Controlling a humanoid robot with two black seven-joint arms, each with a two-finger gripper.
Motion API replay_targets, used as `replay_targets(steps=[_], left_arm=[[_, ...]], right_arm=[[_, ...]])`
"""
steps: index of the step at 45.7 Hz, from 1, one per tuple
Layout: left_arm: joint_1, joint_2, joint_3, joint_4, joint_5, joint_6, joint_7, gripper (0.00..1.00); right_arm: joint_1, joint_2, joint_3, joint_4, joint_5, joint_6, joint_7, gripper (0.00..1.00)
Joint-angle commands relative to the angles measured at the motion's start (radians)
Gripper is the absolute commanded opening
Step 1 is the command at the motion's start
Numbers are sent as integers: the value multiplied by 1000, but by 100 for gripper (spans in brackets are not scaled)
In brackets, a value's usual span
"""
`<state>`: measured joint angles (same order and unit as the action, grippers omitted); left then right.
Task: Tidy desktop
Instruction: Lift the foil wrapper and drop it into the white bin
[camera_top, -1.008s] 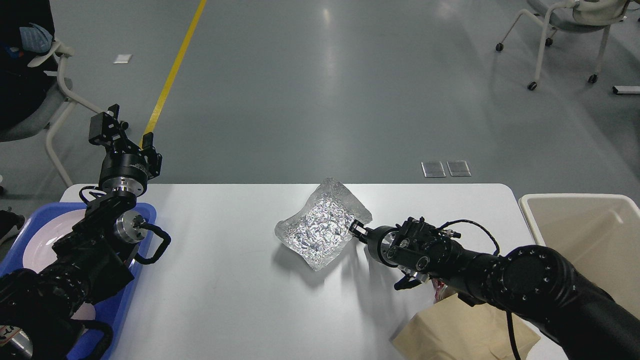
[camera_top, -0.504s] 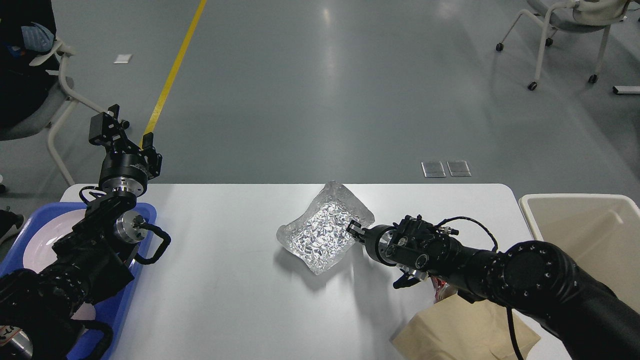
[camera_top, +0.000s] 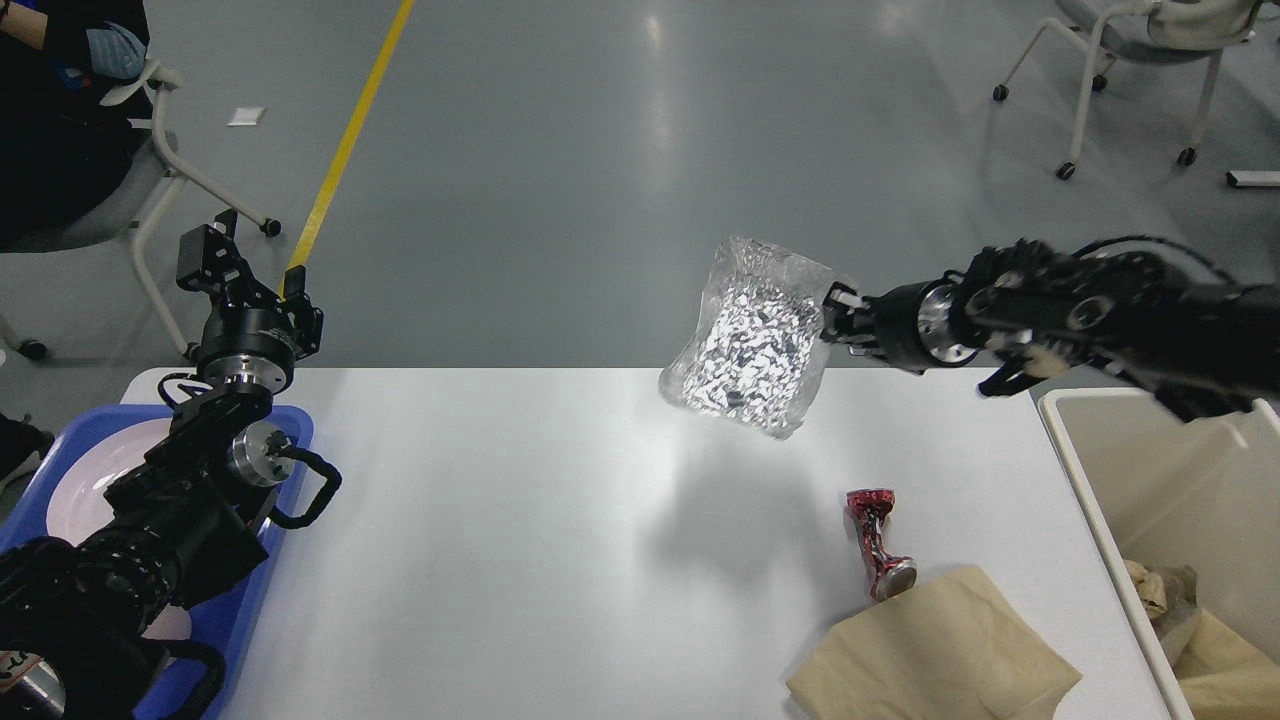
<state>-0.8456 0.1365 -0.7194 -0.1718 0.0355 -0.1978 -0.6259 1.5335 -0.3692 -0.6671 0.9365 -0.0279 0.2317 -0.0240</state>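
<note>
Head view: right gripper (camera_top: 836, 312) pinched shut on edge of crinkled silver foil bag (camera_top: 750, 345), bag hanging clear above far part of white desktop (camera_top: 500, 520), shadow beneath. Left gripper (camera_top: 212, 255) raised over desktop's left far corner, fingers parted, holding nothing. Crushed red can (camera_top: 876, 542) lay on desktop, touching brown paper bag (camera_top: 930, 655) at near edge. Blue tray (camera_top: 240, 610) with white plate (camera_top: 90, 480) at left; beige bin (camera_top: 1170, 470) at right, crumpled paper inside.

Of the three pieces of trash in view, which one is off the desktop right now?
The crinkled foil bag, pinched at its edge by the right end effector. The crushed red can and brown paper bag lie on the desktop.
</note>
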Motion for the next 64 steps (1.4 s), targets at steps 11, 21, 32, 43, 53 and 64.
replay_targets(steps=[11, 21, 32, 43, 53, 64], left_arm=[[-1, 0, 0, 0, 0, 0, 0, 96], [-1, 0, 0, 0, 0, 0, 0, 96], [0, 0, 0, 0, 0, 0, 0, 96], [-1, 0, 0, 0, 0, 0, 0, 96], [0, 0, 0, 0, 1, 0, 0, 96], [-1, 0, 0, 0, 0, 0, 0, 96]], right_arm=[[215, -261, -3, -13, -6, 270, 1, 0], [-61, -267, -23, -241, 5, 193, -1, 0], [-447, -326, -16, -317, 17, -156, -2, 0], [-639, -332, -16, -393, 149, -295, -1, 0], [-736, -327, -19, -482, 201, -296, -2, 33], [-692, -301, -29, -467, 200, -293, -5, 100]])
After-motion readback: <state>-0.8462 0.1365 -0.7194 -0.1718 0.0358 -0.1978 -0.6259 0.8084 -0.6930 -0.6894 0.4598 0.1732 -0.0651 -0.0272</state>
